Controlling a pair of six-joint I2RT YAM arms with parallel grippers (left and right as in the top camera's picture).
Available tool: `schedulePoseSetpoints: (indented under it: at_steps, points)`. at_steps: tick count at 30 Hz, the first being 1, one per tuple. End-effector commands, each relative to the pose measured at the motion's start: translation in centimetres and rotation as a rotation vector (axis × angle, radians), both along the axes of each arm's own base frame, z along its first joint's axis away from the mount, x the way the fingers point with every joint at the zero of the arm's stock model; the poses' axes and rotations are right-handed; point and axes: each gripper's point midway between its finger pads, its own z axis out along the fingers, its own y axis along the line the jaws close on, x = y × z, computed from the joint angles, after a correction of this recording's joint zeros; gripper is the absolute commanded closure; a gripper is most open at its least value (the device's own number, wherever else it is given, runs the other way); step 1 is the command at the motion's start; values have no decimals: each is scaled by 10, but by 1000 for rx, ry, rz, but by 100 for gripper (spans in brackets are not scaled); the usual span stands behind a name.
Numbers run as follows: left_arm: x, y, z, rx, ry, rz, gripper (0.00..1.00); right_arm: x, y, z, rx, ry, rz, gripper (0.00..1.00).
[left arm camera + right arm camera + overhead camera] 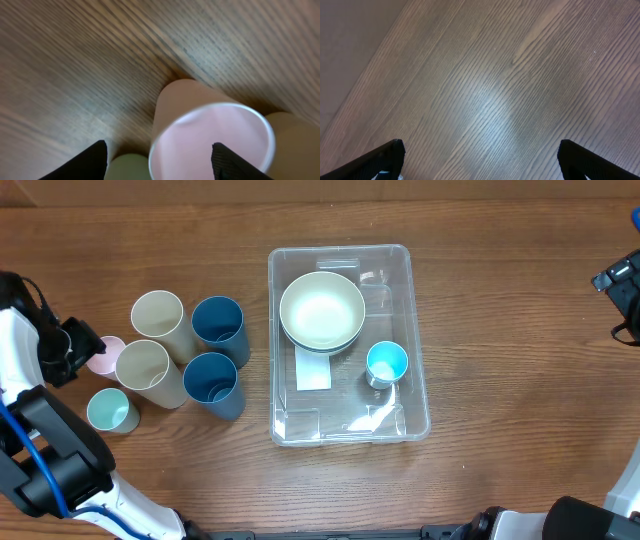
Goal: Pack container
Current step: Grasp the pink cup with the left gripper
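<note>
Left pincer (160, 147): released, fingers apart astride the rim of the pink cup (210, 142) (a gap shows beside one finger; contact at the other cannot be told).
Pink cup position: far left of the overhead frame, on the bench (500, 470), just beside the lower beige cup (142, 365).
Neighbouring cups: upper beige cup (158, 313), upper dark blue cup (218, 320), lower dark blue cup (211, 377), mint cup (108, 410) at lower left.
Container (400, 285): centre of the overhead frame, well apart from the left pincer.
Container contents: cream bowl (322, 310) at upper left, light blue cup (386, 363) at right, white label (313, 372) on the bottom.
Right pincer (480, 147): released, fingers wide apart over bare bench.
</note>
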Motion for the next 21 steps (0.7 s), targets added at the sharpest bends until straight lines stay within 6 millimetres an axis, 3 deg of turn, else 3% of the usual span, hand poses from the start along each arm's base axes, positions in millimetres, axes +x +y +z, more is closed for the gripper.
schedulePoseSetpoints:
  at_steps: [1, 3, 4, 6, 9, 10, 11, 12, 15, 16, 18, 21]
  points:
    - [-9, -9, -27, -24, 22, -24, 38, 1, 0, 1, -1, -5, 1, 0]
    - [-10, -10, -38, -21, 13, -9, 54, 1, 0, 1, -2, -5, 1, 0]
    - [-9, -9, -40, -17, 7, -9, 74, 1, 0, 1, -1, -5, 1, 0]
    - [-7, -5, -40, 2, 0, 4, 96, 1, 0, 1, -1, -5, 1, 0]
    - [-2, 11, -21, 31, -31, 61, 96, 1, 0, 1, -1, -5, 1, 0]
    - [0, 18, -5, 41, -46, 87, 96, 1, 0, 1, -1, -5, 1, 0]
    - [3, 25, 12, 56, -62, 94, 96, 1, 0, 1, -1, -5, 1, 0]
    - [8, 37, 48, 104, -95, 106, 96, 1, 0, 1, -1, -5, 1, 0]
    - [14, 46, 130, 189, -193, 119, 96, 1, 0, 1, -1, -5, 1, 0]
    - [17, 36, 183, 214, -285, 118, 96, 1, 0, 1, -1, -5, 1, 0]
    - [22, 14, 226, 213, -387, 64, 96, 1, 0, 1, -1, -5, 1, 0]
    - [27, -55, 291, 184, -565, -144, 96, 1, 0, 1, -1, -5, 1, 0]
